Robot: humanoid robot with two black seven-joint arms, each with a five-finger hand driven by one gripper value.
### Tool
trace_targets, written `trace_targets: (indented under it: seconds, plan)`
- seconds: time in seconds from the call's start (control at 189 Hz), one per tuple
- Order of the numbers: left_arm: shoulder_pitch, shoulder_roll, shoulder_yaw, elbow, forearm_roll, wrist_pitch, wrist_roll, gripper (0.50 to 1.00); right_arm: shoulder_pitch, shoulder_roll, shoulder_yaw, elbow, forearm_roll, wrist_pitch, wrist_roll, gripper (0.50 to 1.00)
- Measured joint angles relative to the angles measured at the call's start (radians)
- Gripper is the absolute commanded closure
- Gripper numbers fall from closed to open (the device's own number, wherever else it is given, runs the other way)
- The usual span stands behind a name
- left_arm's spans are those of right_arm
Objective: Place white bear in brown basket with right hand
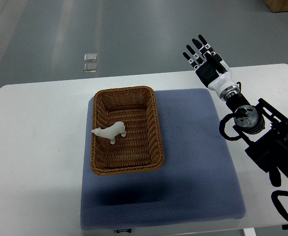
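The white bear stands inside the brown wicker basket, toward its left wall. The basket rests on the left part of a blue-grey mat. My right hand is over the table's far edge, to the right of the basket and well apart from it. Its fingers are spread and straight and hold nothing. The right arm comes in from the lower right. The left arm is out of view.
The mat lies on a white table. A small clear object lies on the floor beyond the table's far edge.
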Motion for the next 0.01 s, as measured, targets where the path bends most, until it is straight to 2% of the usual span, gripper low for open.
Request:
trace_targets:
  seconds: [0.011]
  plan:
    - [0.000, 0.000, 0.000, 0.000, 0.000, 0.000, 0.000, 0.500, 0.000, 0.000, 0.000, 0.000, 0.000, 0.002, 0.000, 0.572]
